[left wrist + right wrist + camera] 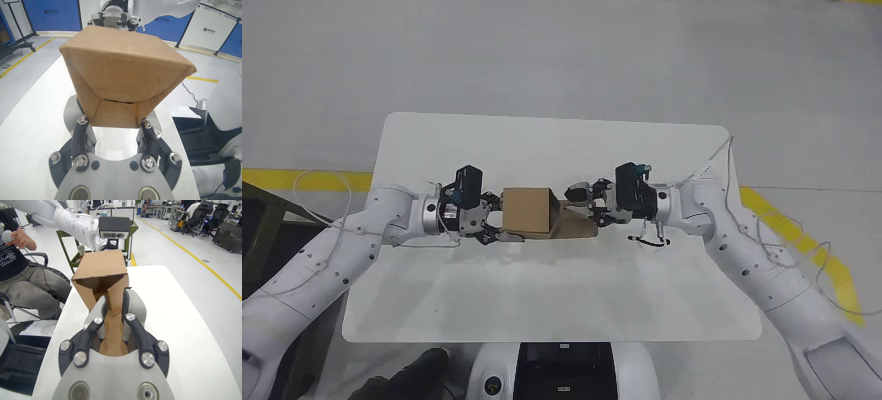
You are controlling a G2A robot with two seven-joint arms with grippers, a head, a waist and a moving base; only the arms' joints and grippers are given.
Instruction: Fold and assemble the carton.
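Observation:
A brown carton (527,210) is held on its side in the air above the middle of the white table (542,300), between my two grippers. At its closed end, my left gripper (492,216) holds it: in the left wrist view the carton (121,72) sits between the fingers (83,121), which press its two sides. Its other end (100,283) is open, and a long flap (113,344) sticks out from it above the table. My right gripper (114,304) hovers over that flap at the carton's mouth, fingers narrowly apart and gripping nothing; the top view shows it (582,205) at the same end.
A black cable loop (650,240) hangs under the right wrist. Bare tabletop lies in front of and behind the carton. A green cart (66,247) stands beyond the table's far end.

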